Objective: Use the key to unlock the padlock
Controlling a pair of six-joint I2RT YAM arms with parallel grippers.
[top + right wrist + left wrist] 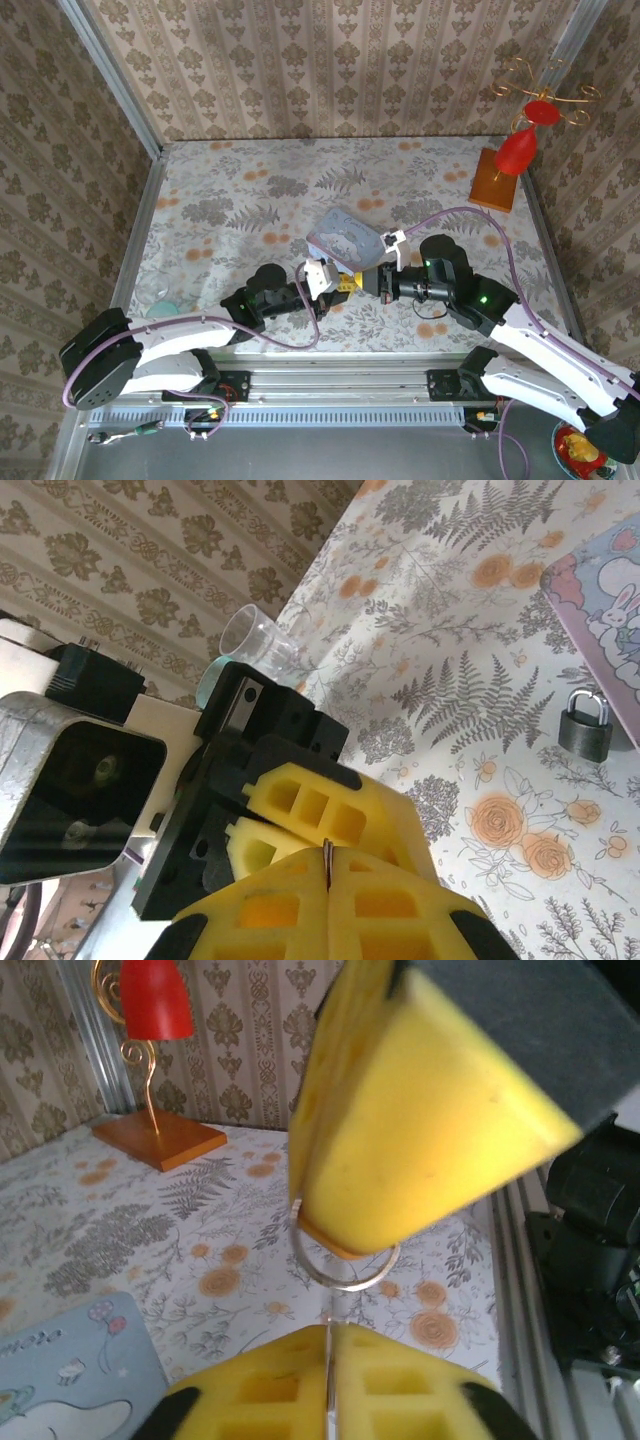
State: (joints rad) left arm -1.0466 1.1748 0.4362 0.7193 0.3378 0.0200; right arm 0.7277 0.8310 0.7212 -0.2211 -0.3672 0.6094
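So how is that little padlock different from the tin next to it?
The padlock is far smaller than the tin. The padlock is a dark grey block with a shiny curved shackle, while the tin is flat and pale blue with a rabbit picture on its lid. Both lie on the flowered table, close beside each other.

Padlock (585,730), right of frame: dull grey metal, shinier shackle. Yellow pads (420,1110): matt, smooth and moulded with hollow cells. Key ring (340,1282): polished metal. Surface (130,1230): matt floral print.
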